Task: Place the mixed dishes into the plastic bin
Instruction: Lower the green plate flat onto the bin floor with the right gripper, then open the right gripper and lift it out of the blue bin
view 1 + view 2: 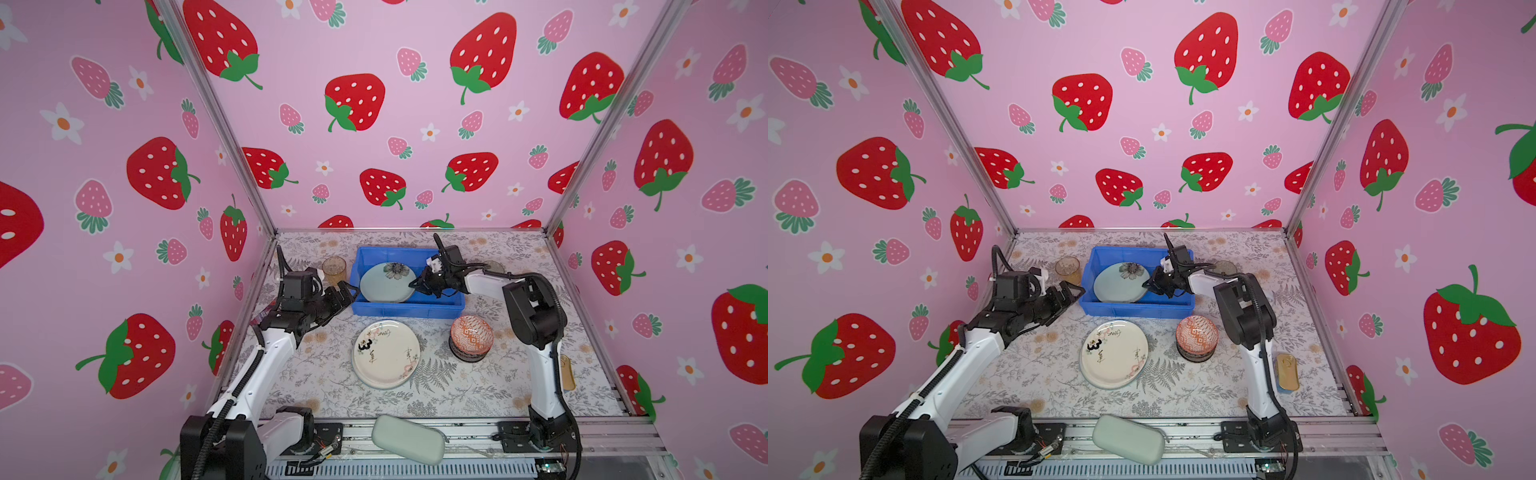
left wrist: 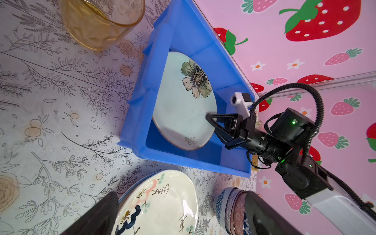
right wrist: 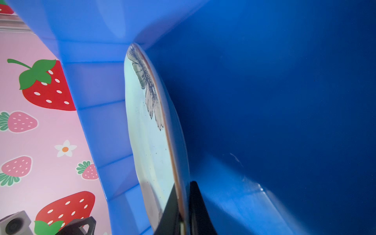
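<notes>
Plate (image 1: 384,286) aslant in bin (image 1: 409,311), flower (image 1: 395,270) rearward

Bright even light, soft shadows; left gripper's fingers blurred near lens.

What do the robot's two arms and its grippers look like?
The left arm and right arm have white link shells and bulky black joint housings. Black corrugated cable conduit loops along them. The left gripper and right gripper are black, with triangular open-framed fingers. A small white camera sits at the right wrist, and green lights glow on its joints.
</notes>
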Controlling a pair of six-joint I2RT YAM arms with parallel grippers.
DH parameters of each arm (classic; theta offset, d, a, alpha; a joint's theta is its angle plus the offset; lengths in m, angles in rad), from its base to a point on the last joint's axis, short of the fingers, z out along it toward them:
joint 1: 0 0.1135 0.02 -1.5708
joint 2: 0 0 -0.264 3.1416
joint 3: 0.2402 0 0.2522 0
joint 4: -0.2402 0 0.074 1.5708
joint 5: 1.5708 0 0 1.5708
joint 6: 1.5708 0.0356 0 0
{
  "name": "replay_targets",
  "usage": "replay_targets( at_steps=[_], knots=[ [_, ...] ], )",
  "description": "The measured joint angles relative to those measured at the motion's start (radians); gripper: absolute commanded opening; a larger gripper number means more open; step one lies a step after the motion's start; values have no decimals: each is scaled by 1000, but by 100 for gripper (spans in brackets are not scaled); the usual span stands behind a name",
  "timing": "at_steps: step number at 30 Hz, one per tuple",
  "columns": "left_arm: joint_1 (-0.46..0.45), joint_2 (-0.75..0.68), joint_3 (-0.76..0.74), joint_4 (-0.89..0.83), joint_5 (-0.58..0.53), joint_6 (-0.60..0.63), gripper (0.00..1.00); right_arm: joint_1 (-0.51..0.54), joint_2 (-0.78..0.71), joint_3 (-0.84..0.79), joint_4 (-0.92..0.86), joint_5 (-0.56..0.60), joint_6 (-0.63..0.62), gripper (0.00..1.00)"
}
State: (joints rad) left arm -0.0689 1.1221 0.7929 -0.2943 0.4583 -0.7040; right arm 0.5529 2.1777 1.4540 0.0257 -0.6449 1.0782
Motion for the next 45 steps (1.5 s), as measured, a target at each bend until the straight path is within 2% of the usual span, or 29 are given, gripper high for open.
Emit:
replay_targets(
  at_steps=[8, 15, 30, 41, 42, 45],
  knots=[
    [0, 0, -17, 3, 6, -1, 99, 1, 0, 13, 37, -10, 2, 41],
    [0, -4, -18, 5, 6, -2, 99, 5, 0, 13, 26, -5, -7, 56],
    [0, -29, -32, 5, 6, -6, 99, 5, -17, 13, -36, 63, -56, 69],
    [0, -52, -32, -23, 0, -7, 99, 11, -122, 25, -145, 210, -149, 78],
    [0, -57, -32, -30, -4, -7, 99, 15, -135, 35, -164, 228, -165, 79],
    [0, -69, -31, -70, -11, -6, 99, 27, -171, 72, -216, 278, -216, 94]
  ],
)
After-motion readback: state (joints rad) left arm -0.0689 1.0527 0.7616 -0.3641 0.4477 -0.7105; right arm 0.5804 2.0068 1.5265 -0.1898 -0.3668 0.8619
